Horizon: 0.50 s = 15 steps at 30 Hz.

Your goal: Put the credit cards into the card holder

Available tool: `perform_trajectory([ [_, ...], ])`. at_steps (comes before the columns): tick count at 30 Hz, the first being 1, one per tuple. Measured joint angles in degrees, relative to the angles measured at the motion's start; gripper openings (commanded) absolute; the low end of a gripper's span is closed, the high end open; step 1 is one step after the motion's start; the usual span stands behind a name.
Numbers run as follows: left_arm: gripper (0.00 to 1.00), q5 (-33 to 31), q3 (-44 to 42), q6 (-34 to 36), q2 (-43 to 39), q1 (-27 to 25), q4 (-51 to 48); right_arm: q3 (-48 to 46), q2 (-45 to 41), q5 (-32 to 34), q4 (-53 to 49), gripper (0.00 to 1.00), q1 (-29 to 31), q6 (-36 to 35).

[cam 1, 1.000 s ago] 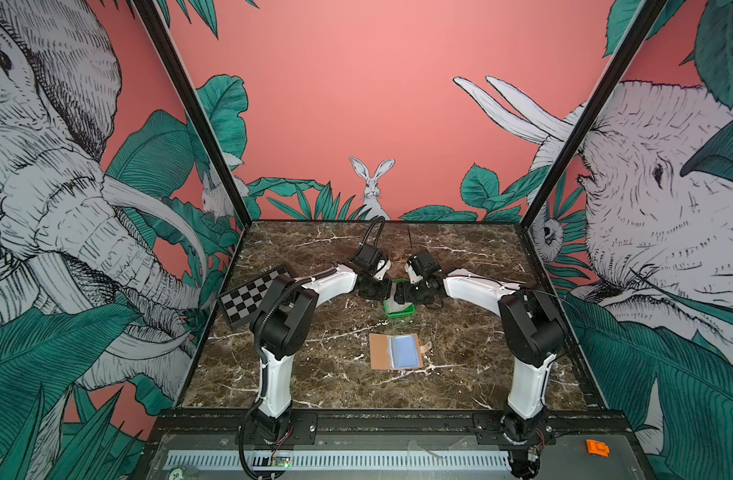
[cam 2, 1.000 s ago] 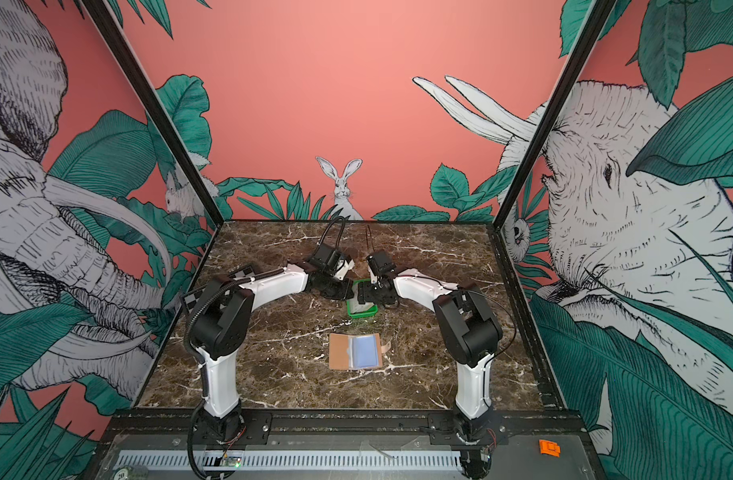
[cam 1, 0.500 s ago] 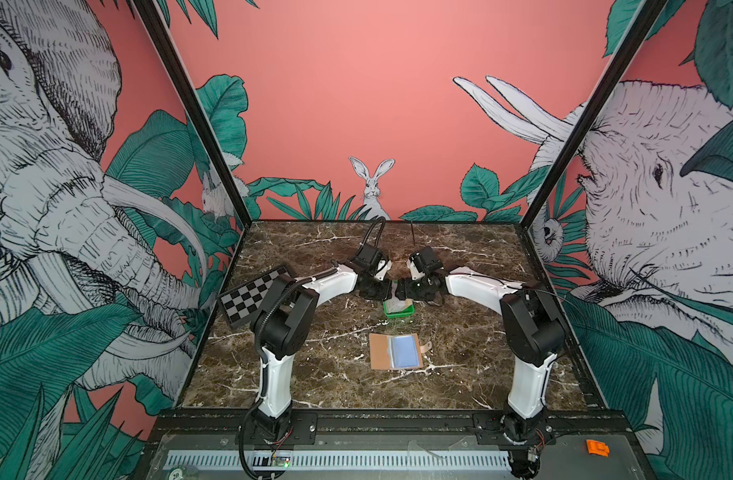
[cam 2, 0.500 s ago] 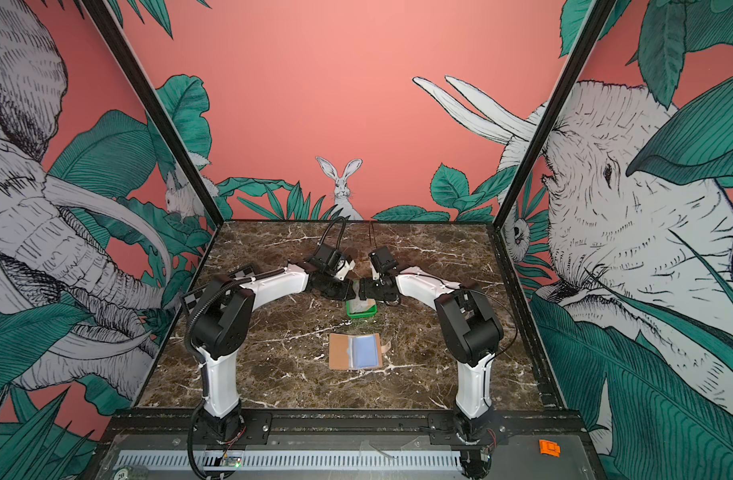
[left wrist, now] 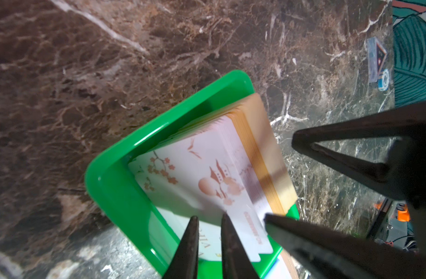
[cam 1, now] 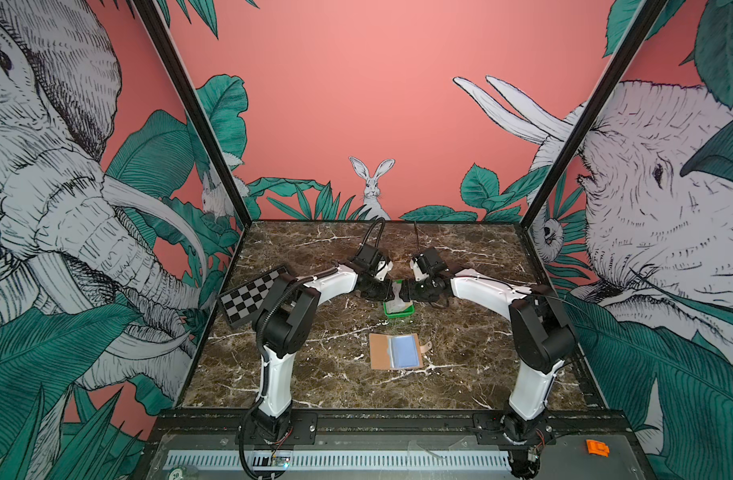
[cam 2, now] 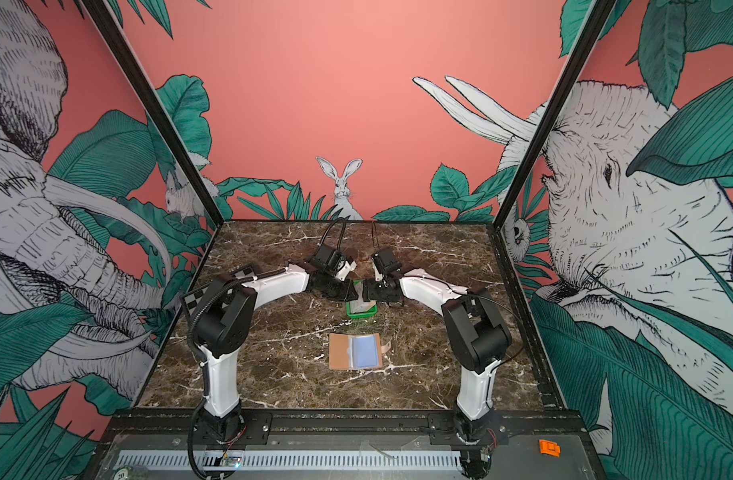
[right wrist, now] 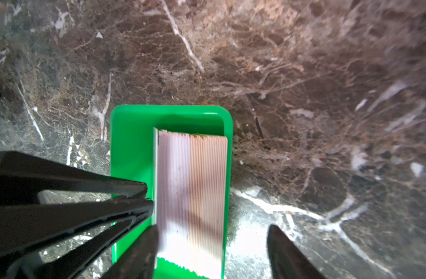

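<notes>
A stack of credit cards stands on edge in a small green tray at mid-table. The front card has pink print. My left gripper points at that card's face, its jaws a narrow gap apart with nothing between them. My right gripper is open and straddles the stack; one finger lies against the stack's side, the other finger hangs outside the tray. In both top views the grippers meet over the tray. The tan card holder lies open nearer the front, bluish sleeves up.
A checkerboard plate leans at the table's left edge. A small blue round chip and a clear flat piece lie by a wall. An orange part sits on the front frame. Walls close in three sides.
The right gripper has risen a little over the tray and its jaws have narrowed around the stack. The left jaws have parted slightly.
</notes>
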Motion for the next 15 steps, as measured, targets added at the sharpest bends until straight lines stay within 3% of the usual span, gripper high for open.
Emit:
perform_trajectory([
  [5, 0.20, 0.15, 0.00, 0.00, 0.00, 0.00, 0.00, -0.74, -2.97, -1.40, 0.57, 0.38, 0.00, 1.51],
  [15, 0.19, 0.13, 0.02, 0.00, 0.00, 0.00, 0.00, -0.42, -2.56, -4.76, 2.58, 0.23, 0.13, 3.45],
])
